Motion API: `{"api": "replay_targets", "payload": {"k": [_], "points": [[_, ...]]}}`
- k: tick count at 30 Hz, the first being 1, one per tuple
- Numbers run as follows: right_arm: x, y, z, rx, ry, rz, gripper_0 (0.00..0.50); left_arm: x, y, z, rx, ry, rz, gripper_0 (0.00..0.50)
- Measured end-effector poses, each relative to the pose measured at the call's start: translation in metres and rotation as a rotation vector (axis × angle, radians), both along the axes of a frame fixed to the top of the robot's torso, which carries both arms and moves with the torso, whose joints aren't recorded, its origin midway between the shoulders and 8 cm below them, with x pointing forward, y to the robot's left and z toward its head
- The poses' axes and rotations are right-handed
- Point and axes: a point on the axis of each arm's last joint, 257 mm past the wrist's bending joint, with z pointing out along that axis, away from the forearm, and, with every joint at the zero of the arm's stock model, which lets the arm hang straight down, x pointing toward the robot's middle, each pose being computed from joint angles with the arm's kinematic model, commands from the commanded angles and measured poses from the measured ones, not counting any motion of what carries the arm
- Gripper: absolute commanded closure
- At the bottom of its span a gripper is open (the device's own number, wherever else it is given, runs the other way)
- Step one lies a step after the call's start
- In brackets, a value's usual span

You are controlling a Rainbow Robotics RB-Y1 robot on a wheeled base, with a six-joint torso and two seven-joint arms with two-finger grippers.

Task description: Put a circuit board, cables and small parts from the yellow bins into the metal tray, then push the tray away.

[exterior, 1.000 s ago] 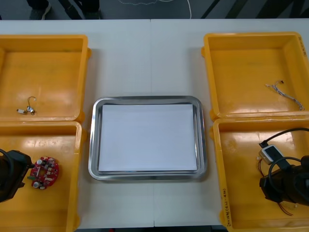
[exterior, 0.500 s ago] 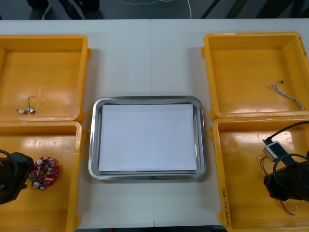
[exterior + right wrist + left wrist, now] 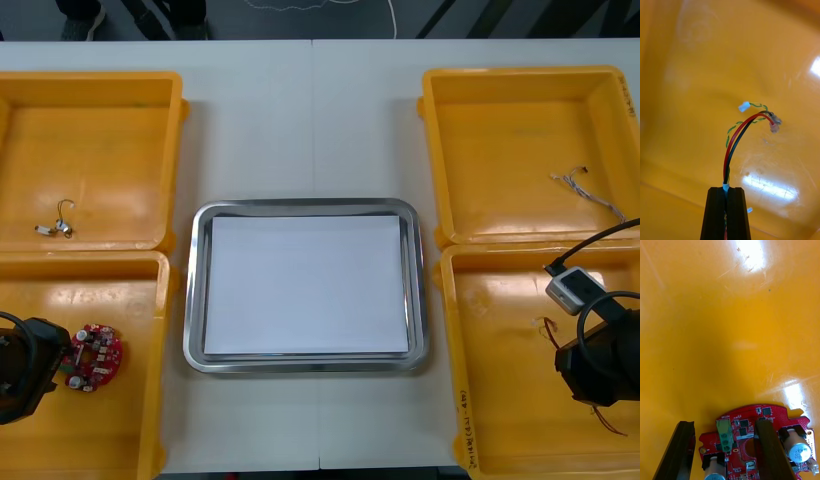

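Note:
A round red circuit board (image 3: 92, 357) (image 3: 752, 438) lies in the near left yellow bin (image 3: 110, 290). My left gripper (image 3: 724, 423) (image 3: 50, 362) is down on it and open: one finger (image 3: 769, 450) rests over the board's middle, the other (image 3: 677, 453) stands just outside its rim. In the near right bin (image 3: 500, 300), my right gripper (image 3: 727, 189) is shut on a red and black cable (image 3: 737, 142) with a thin green-yellow twisted strand. The cable arches away from the fingertips over the bin floor. The metal tray (image 3: 196, 290), white inside, lies between the bins.
Small metal parts (image 3: 55, 226) lie in the far left bin (image 3: 120, 90). A thin twisted cable (image 3: 592, 196) lies in the far right bin (image 3: 500, 120). Thin wire ends (image 3: 545, 326) show beside the right arm (image 3: 600, 360).
The right arm has shifted to the right and risen slightly with the cable. The left arm settled a little lower by the board, then stayed still.

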Motion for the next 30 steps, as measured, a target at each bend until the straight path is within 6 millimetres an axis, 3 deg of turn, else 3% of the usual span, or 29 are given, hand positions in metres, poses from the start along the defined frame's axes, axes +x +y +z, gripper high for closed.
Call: {"api": "replay_targets", "payload": {"k": [8,13,17,21,24,25,30], "points": [[-0.006,0.036,0.027,0.030,-0.021,0.111,0.500,-0.001,-0.006,-0.005,0.003,0.011,-0.017,0.060],[-0.005,0.045,0.031,0.055,-0.019,0.132,0.500,-0.002,-0.005,-0.005,0.013,0.014,-0.017,0.077],[-0.004,0.050,0.035,0.083,-0.015,0.102,0.500,-0.002,-0.004,-0.006,0.017,0.013,-0.014,0.121],[-0.003,0.059,0.037,0.140,0.017,-0.022,0.500,-0.002,-0.004,-0.006,0.017,0.013,-0.013,0.238],[-0.003,0.069,0.039,0.156,0.030,-0.035,0.500,-0.002,-0.004,-0.006,0.018,0.014,-0.012,0.480],[-0.002,0.073,0.040,0.158,0.030,-0.027,0.500,-0.002,-0.004,-0.006,0.018,0.014,-0.012,0.500],[0.001,0.092,0.045,0.197,0.041,-0.055,0.500,-0.002,-0.003,-0.006,0.020,0.013,-0.011,0.500]]}}
